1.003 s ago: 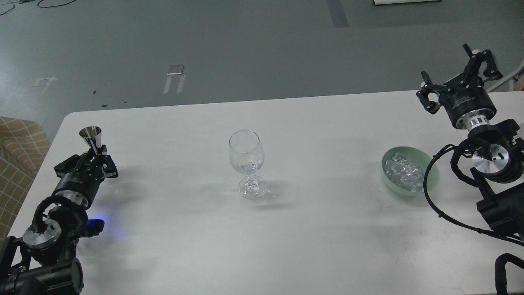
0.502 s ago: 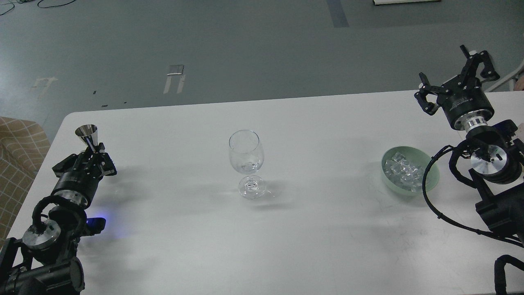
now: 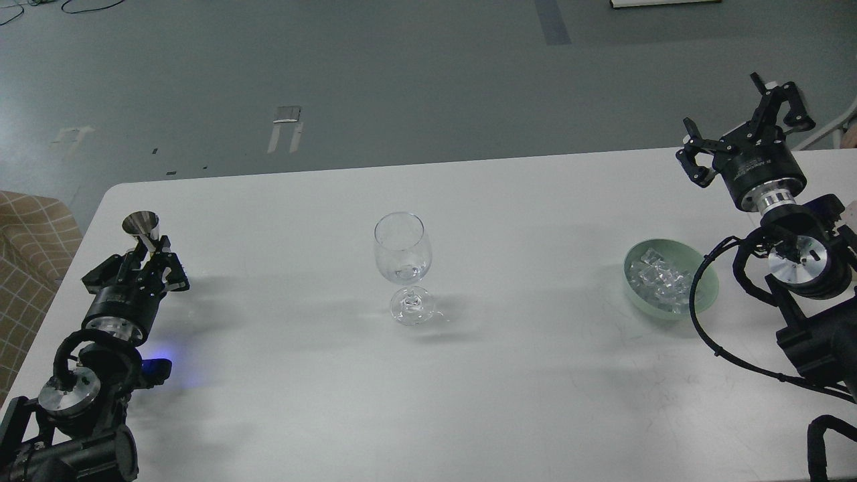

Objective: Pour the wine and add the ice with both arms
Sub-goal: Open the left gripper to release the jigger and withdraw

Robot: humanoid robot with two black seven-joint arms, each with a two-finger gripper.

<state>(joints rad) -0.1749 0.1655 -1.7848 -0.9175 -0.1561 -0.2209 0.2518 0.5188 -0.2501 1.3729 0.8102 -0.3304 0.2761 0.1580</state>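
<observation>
A clear wine glass [image 3: 404, 262] stands upright at the table's middle, with one ice cube [image 3: 406, 272] in its bowl. A pale green bowl [image 3: 704, 294] at the right holds several ice cubes [image 3: 659, 279]. My left gripper [image 3: 151, 252] at the far left is shut on a small shiny metal measuring cup [image 3: 141, 227], held upright just above the table. My right gripper [image 3: 740, 130] is open and empty, raised behind and to the right of the green bowl, near the table's far edge.
The white table [image 3: 522, 375] has a rounded far-left corner and its far edge runs across the view. A tan checked seat [image 3: 30, 241] sits left of the table. Grey floor lies beyond.
My left gripper has drifted slightly left with the metal cup. My right gripper has stayed at the same height and moved slightly left. The glass and bowl have not moved.
</observation>
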